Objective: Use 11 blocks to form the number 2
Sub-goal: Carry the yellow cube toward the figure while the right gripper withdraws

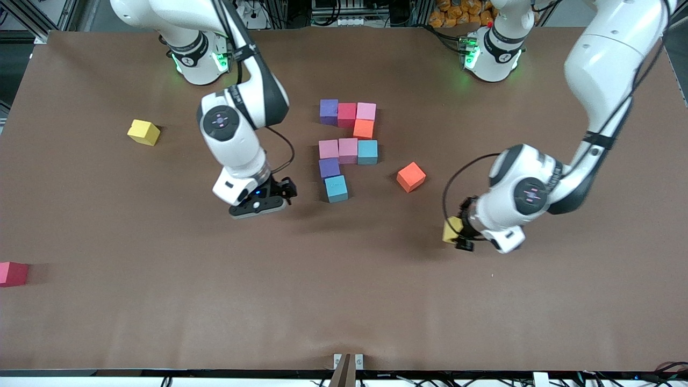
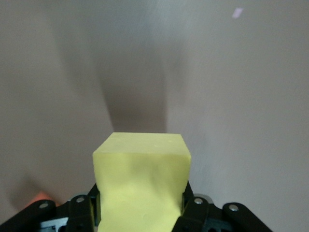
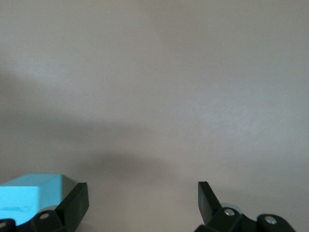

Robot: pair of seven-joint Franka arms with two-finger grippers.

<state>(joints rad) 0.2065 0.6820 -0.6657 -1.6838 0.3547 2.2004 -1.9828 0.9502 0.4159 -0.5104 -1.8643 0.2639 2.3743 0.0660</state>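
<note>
The left gripper (image 1: 461, 235) is clamped on a yellow block (image 2: 141, 186), its fingers (image 2: 188, 205) pressing opposite faces, and holds it above bare table toward the left arm's end, nearer the front camera than the number 2 (image 1: 348, 148). The digit is partly built from nine cubes; its bottom row has only a light blue block (image 1: 336, 188), so two places beside it appear unfilled. Carry the yellow block level, lower it square against the light blue block, and release without nudging neighbours. A loose orange block (image 1: 411, 177) lies just beside the digit. The right gripper (image 1: 263, 200) moves away from the light blue block, jaws apart and empty.
</note>
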